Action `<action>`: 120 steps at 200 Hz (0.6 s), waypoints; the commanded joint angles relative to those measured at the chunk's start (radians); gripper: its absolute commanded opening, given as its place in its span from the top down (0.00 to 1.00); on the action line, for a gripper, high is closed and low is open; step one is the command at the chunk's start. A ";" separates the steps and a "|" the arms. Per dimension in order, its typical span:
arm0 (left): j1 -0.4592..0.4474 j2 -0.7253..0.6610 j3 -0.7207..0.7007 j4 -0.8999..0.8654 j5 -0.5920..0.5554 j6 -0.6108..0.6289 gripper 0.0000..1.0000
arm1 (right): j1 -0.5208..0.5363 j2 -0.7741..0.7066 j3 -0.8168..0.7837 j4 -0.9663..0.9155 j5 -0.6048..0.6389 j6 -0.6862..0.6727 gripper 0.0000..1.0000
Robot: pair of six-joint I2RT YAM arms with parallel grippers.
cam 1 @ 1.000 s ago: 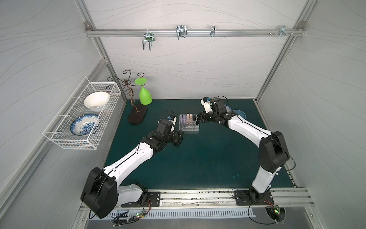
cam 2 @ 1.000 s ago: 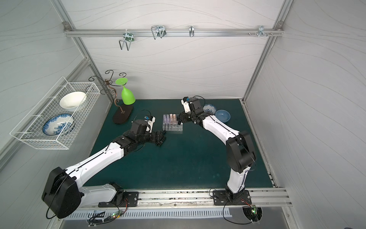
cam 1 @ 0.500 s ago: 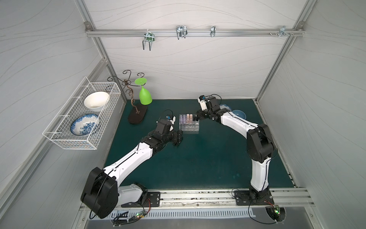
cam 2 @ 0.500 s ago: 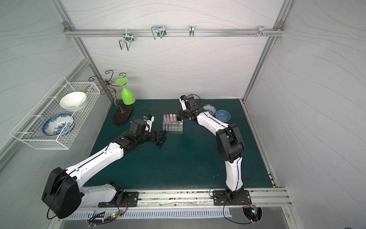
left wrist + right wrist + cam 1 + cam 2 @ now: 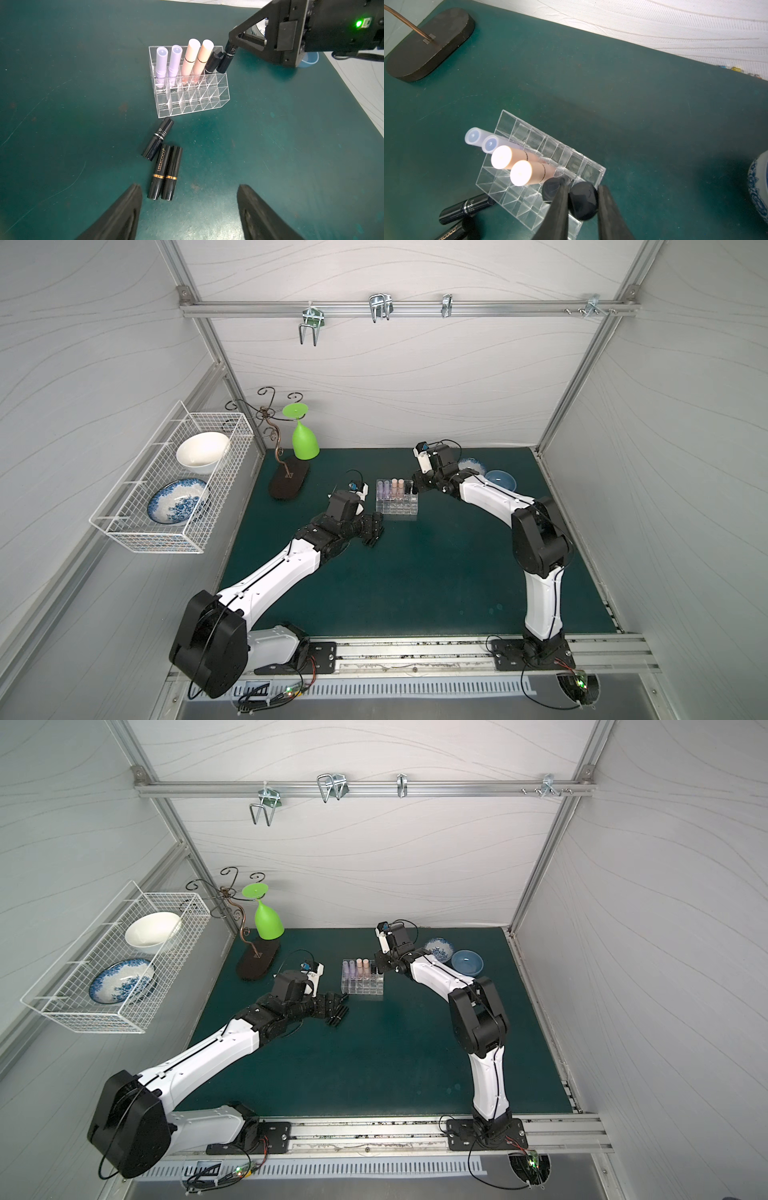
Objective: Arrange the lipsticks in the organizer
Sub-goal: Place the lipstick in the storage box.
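Organizer [image 5: 187,101] sits on the table [image 5: 270,145]; right end effector [image 5: 582,188] pinches a tilted black lipstick [image 5: 226,60] at its end cell, depth unclear. Left end effector [image 5: 188,186] gapes empty over three loose black lipsticks [image 5: 164,172].

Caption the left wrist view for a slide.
Right gripper holds a black lipstick tilted at the end of the organizer's row of five tubes; three black lipsticks lie before the open left gripper.

At mid-frame in both top views the organizer [image 5: 397,506] sits on the mat [image 5: 415,580], five lipsticks [image 5: 392,488] standing in what seems a rear row, a sixth lipstick [image 5: 226,59] tilted at that row's right end, three loose lipsticks [image 5: 164,166] lying just before it, two bowls [image 5: 500,480] right of it, the stand [image 5: 289,485] left
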 commanded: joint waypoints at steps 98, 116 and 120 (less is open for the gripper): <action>0.005 0.033 0.013 0.017 -0.019 0.013 0.23 | 0.006 -0.002 -0.030 0.054 0.008 -0.004 0.61; 0.005 0.040 0.015 0.009 -0.036 0.019 0.23 | 0.006 -0.019 -0.044 0.053 0.011 0.000 0.60; 0.006 0.043 0.016 0.005 -0.044 0.023 0.23 | 0.006 -0.025 -0.051 0.055 0.012 0.003 0.60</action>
